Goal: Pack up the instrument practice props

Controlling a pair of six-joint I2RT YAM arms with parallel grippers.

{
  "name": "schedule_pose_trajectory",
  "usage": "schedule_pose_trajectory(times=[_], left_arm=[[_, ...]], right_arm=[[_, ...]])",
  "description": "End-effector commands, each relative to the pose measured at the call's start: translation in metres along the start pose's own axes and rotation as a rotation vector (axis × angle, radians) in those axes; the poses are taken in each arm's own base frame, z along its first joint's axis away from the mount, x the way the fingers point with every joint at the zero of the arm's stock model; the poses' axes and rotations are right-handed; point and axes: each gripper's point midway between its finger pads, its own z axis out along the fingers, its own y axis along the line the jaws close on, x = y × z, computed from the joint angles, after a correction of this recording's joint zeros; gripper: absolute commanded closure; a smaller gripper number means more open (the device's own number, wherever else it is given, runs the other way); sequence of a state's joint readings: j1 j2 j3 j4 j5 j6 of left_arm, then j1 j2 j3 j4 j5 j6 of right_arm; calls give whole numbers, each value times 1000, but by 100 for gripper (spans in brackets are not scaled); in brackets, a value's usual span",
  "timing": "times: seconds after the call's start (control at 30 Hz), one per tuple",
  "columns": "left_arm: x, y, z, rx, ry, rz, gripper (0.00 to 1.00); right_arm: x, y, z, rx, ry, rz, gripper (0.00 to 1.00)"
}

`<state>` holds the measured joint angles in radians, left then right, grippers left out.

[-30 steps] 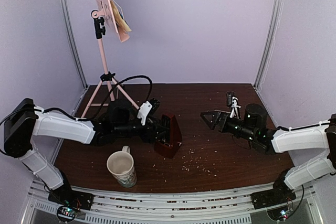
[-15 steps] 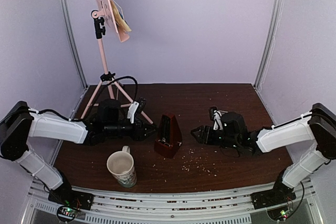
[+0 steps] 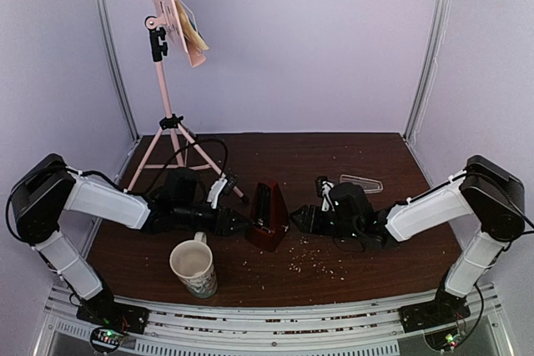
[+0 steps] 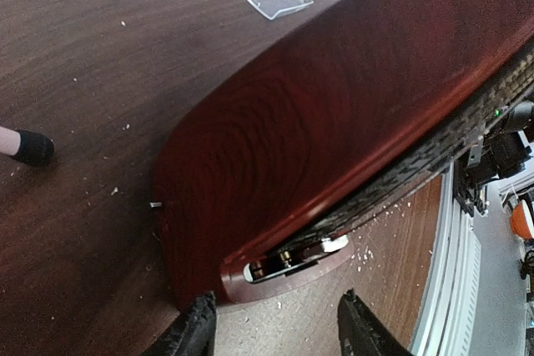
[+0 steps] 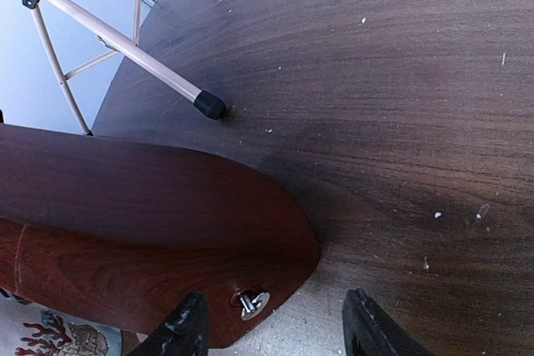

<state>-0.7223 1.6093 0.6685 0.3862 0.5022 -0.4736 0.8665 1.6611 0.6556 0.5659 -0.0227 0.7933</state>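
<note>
metronome: the little red-brown pyramid metronome [image 3: 269, 214] was standing upright around the middle of the desk [image 3: 350, 152], front face uncovered, with both arms reaching in low at it from either side.

clear cover: off the metronome. The clear cover [image 3: 361, 183] lay flat on the desk behind the right arm, well apart from the metronome, nothing touching it.

left fingers: the left fingers [image 3: 239, 222] were down at the metronome's base on its left side. From the left wrist camera they stood partway apart with the bottom edge of the base sitting right between the tips. Honestly couldn't tell if they were pinching it or just straddling it.

right fingers: the right fingers [image 3: 300, 221] were the same idea on the other side, partway apart with a base corner poking in between them. One finger was right at the wood, the other had a clear gap of bare desk next to it, so not clamped on anything.

music stand: the pink music stand [image 3: 165, 97] was on its tripod at the back left corner, one rubber foot just beside the metronome in the right wrist camera.

sheets: the yellow and blue sheets [image 3: 193, 31] were up on the stand's perforated plate.

mug: the cream mug [image 3: 193, 268] stood upright at the near edge, just in front of the left arm.

crumbs: pale crumbs [image 3: 313, 266] were scattered over the desk near the metronome.
</note>
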Motion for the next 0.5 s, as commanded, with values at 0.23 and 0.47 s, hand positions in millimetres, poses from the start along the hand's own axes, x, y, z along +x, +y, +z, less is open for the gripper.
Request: schedule_pose_trajectory(times=[0.23, 0.47], left_arm=[[-18, 9, 0, -63, -42, 66, 46], [-23, 7, 9, -34, -45, 81, 42]], right_arm=[[-4, 11, 9, -34, -15, 16, 45], [-3, 14, 12, -44, -8, 16, 49]])
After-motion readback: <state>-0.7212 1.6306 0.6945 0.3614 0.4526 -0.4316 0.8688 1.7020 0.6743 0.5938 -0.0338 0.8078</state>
